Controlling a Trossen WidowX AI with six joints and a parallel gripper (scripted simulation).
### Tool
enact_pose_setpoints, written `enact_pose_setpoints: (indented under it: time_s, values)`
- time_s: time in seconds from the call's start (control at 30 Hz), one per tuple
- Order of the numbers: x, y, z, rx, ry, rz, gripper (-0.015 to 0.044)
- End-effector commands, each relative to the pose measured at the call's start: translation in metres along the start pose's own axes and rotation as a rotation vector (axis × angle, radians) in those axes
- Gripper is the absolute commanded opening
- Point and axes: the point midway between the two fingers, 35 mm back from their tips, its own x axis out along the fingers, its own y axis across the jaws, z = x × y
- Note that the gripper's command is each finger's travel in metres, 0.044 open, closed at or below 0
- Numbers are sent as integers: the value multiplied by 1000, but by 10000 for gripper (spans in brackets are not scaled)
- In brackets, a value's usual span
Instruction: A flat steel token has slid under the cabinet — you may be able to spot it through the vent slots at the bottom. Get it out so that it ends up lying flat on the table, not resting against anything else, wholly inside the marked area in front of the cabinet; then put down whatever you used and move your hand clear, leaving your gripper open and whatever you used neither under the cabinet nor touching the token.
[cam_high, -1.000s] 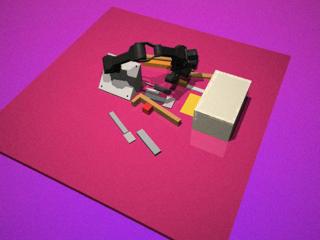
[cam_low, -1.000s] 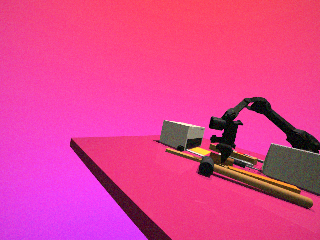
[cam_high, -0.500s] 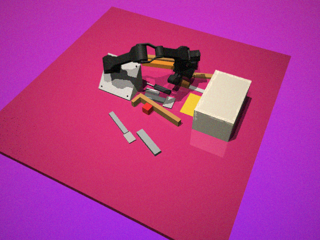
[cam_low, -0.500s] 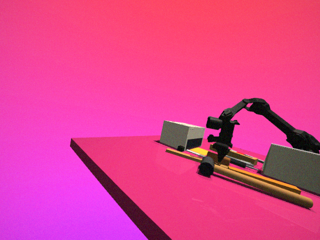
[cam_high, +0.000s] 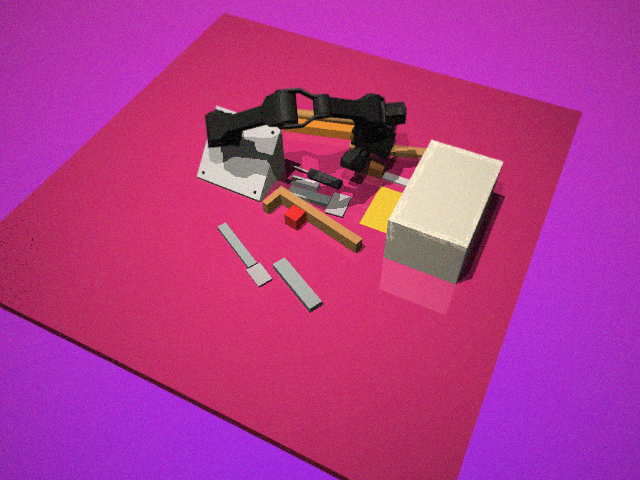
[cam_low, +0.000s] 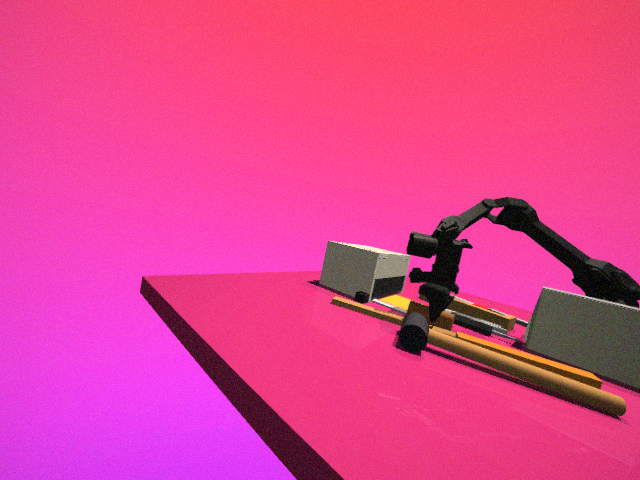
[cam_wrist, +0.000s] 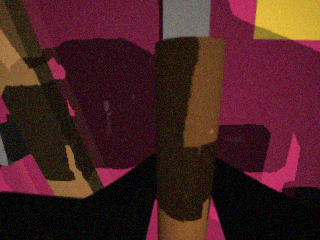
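Note:
My gripper (cam_high: 366, 164) (cam_low: 436, 319) (cam_wrist: 182, 161) is shut on the wooden handle of a tool (cam_high: 376, 168) (cam_wrist: 205, 95), low over the table. The tool's flat grey blade (cam_high: 395, 178) (cam_wrist: 186, 19) points away from the fingers toward the cabinet (cam_high: 449, 191) (cam_low: 348, 268); the cabinet hides its far end in the top view. The cabinet has a dark low opening (cam_low: 388, 287) in its front. The yellow marked area (cam_high: 378, 209) (cam_low: 395, 300) (cam_wrist: 290, 20) lies in front, beside the blade. The steel token is not visible in any view.
A black-headed mallet (cam_low: 413, 333) and an orange bar (cam_high: 325, 127) (cam_low: 532, 359) lie beside the arm. A thin wooden bar (cam_high: 408, 151) (cam_low: 351, 306) runs toward the cabinet. A screwdriver (cam_high: 324, 177), an L-shaped wooden piece (cam_high: 330, 224), a red cube (cam_high: 295, 217) and several grey pieces lie nearby.

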Motion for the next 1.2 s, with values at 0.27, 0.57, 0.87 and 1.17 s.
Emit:
enact_pose_setpoints:
  time_s: [0.27, 0.57, 0.87, 1.17]
  values:
    - [0, 1, 14, -1, -3, 2, 0]
    - [0, 2, 22, -1, -3, 2, 0]
    - [-1, 2, 30, -1, -4, 2, 0]
    - [-1, 2, 38, -1, -4, 2, 0]
